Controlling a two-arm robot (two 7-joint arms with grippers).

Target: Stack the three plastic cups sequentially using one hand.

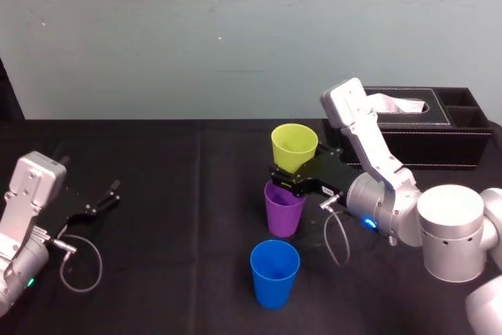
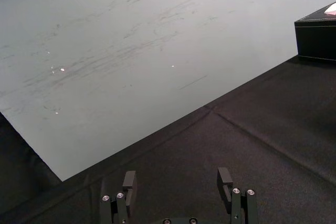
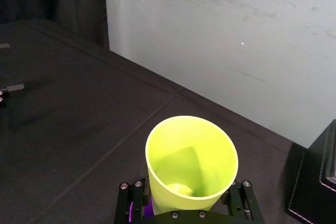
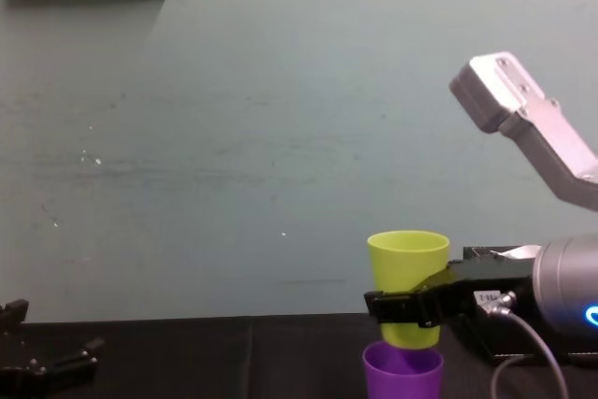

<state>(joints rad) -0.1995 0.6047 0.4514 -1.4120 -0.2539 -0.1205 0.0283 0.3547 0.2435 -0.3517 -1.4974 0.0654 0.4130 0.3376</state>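
Nearest the robot, the blue cup [image 1: 274, 274] stands upright on the black table [image 1: 157, 194], at 6 o'clock from the purple cup [image 1: 283, 209] just behind it. The right gripper [image 1: 289, 178] is clenched around the yellow-green cup [image 1: 294, 147], holding it upright directly over the purple cup with its base at that cup's mouth. The left gripper [image 1: 106, 198] rests at 9 o'clock with its fingers spread and nothing between them, and the black tissue box [image 1: 427, 127] sits far back at 2 o'clock.

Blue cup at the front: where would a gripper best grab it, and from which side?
Probably around its side wall, below the rim, coming in level from the robot's right. The blue cup stands upright, round and tapered, and the right gripper holds the yellow-green cup that way above the purple cup. The left gripper sits open, far left.
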